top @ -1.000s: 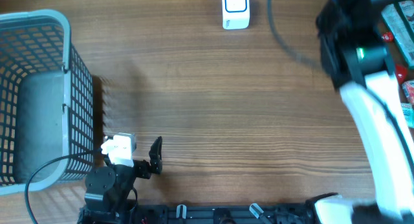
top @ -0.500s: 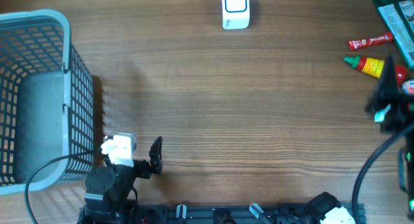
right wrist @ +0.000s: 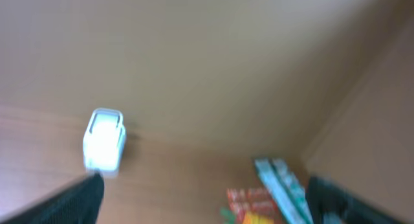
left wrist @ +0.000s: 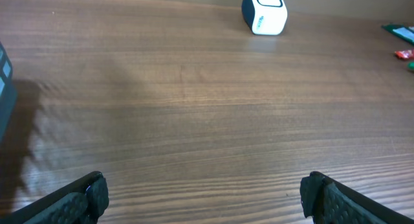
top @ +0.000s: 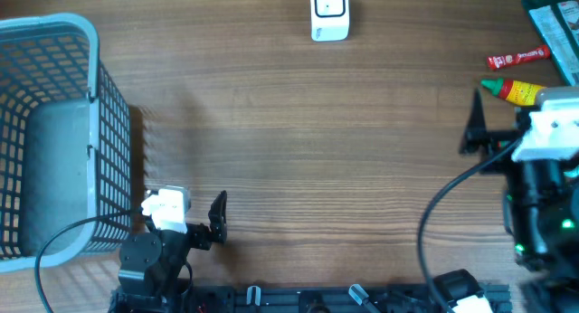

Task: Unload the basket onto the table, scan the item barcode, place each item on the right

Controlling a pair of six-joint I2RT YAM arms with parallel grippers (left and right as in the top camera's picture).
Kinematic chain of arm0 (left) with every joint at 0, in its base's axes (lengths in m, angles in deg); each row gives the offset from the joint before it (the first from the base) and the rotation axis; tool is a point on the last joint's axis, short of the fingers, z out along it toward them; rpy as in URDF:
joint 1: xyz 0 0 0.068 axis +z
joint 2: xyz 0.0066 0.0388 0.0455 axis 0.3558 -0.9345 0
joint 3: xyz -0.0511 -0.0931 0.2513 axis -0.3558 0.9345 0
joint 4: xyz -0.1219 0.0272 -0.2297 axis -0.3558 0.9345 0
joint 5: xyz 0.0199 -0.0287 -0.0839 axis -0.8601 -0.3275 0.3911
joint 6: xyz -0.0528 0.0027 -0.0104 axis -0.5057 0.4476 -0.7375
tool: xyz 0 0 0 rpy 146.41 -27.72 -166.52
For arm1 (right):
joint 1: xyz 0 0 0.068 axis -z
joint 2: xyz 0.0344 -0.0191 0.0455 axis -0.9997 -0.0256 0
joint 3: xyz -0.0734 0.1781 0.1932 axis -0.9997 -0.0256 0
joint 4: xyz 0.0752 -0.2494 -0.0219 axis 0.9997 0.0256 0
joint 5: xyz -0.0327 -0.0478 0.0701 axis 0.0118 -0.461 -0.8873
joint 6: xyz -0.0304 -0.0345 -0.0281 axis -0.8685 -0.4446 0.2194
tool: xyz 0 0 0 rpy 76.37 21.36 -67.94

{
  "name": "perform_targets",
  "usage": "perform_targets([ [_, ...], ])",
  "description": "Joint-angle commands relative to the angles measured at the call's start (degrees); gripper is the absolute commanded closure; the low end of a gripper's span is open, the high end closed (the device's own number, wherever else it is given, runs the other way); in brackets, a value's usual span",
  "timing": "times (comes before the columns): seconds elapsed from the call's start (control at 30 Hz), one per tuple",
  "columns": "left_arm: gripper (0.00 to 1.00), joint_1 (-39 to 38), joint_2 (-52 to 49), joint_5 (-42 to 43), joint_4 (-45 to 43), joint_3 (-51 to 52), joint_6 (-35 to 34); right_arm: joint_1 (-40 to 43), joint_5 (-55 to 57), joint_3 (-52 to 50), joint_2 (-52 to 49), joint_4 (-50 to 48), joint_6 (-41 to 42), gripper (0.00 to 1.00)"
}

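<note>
the yellow squeeze bottle (top: pixel 512 91) with its green cap lies flat at the table's right edge. a red sachet (top: pixel 518 57) is just beyond it and a glossy green packet (top: pixel 554 31) fills the corner. the right gripper (top: pixel 514 114) is moving high above the bottle, fingers spread wide, holding nothing. the boxy white scanner (top: pixel 328 13) stands at the far edge, well apart. bare woodgrain table (top: pixel 317 150) stretches between. the left gripper (top: pixel 192 209), equally spread and empty, is near the grey plastic mesh basket (top: pixel 54 25).
</note>
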Motion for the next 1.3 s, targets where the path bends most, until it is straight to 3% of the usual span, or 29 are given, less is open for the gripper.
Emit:
perform_targets([
  [0.0, 0.00, -0.1, 0.3, 0.9, -0.2, 0.0, 1.1, 7.8, -22.3, -19.0, 11.3, -14.8, -1.2, 0.00],
  [0.13, 0.00, -0.1, 0.4, 0.9, -0.2, 0.0, 1.1, 16.7, -24.1, -37.8, 27.5, -26.5, 11.3, 0.00],
  [0.23, 0.00, -0.1, 0.4, 0.9, -0.2, 0.0, 1.1, 21.6, -27.2, -46.2, 34.4, -31.4, 13.1, 0.00],
  [0.53, 0.00, -0.1, 0.3, 0.9, -0.2, 0.0, 1.1, 23.0, -27.2, -64.1, 38.4, -38.3, 15.5, 0.00],
  [0.7, 0.00, -0.1, 0.3, 0.9, -0.2, 0.0, 1.1, 22.9, -26.7, -64.1, 38.4, -29.3, 16.0, 0.00],
  [1.27, 0.00, -0.1, 0.3, 0.9, -0.2, 0.0, 1.1, 22.9, -26.5, -64.1, 38.2, -29.4, 16.0, 0.00],
])
